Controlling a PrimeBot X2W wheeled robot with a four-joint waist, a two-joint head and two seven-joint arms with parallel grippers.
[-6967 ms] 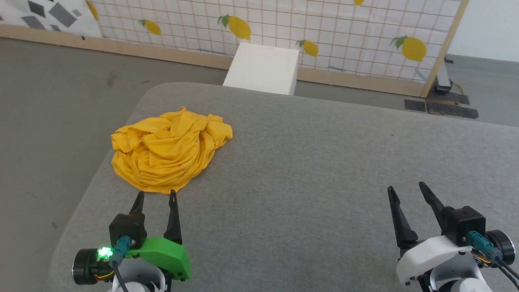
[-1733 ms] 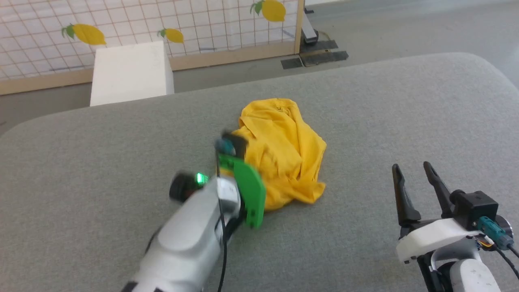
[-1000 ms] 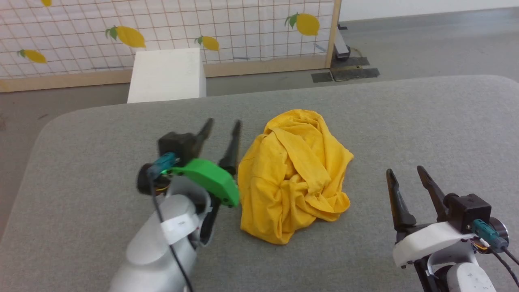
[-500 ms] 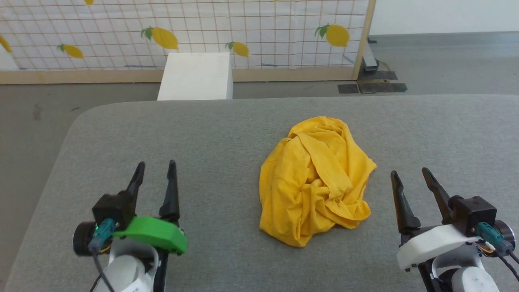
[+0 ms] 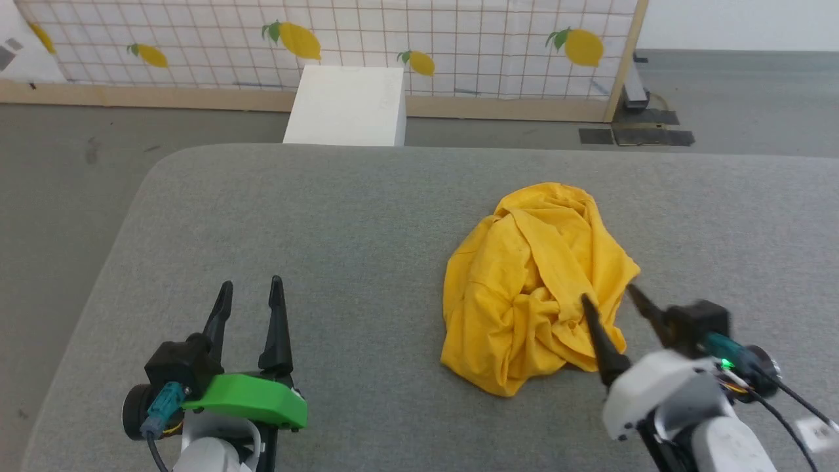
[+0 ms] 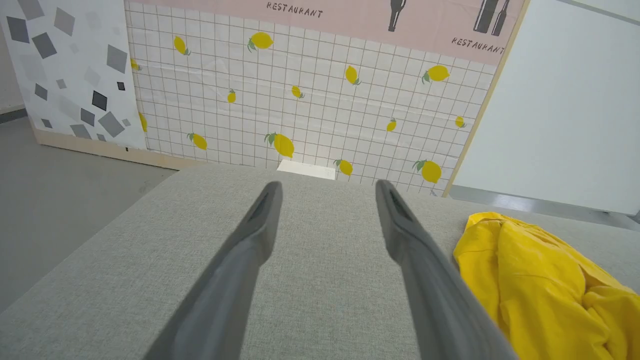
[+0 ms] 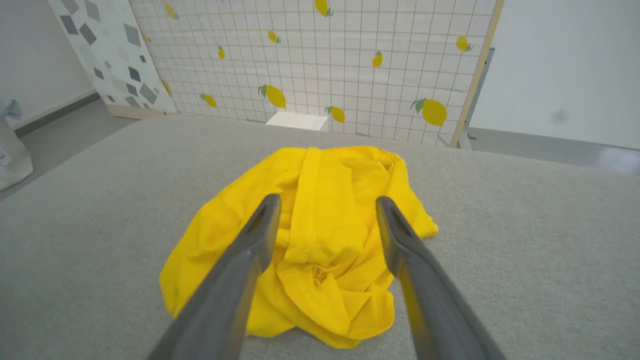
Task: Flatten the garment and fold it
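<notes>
Right gripper (image 5: 606,293) is spread wide and empty, its fingers over the near right edge of the shirt (image 5: 524,288), a crumpled yellow heap lying right of centre on the grey table (image 5: 295,216). Left gripper (image 5: 250,283) is spread too, holding nothing, well apart from the cloth. Beyond the table stand a white box (image 5: 347,108) and a lemon-print screen (image 5: 459,39). In the left wrist view, the pink strip (image 6: 350,15) above the screen reads "RESTAURANT".

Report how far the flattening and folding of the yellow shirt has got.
Done: nothing yet; the garment lies in a crumpled heap on the grey surface. In hand: the right tool, open, points at the heap's near edge without gripping it; the left tool sits open, apart from the cloth. Left: spreading it flat, then every fold.
</notes>
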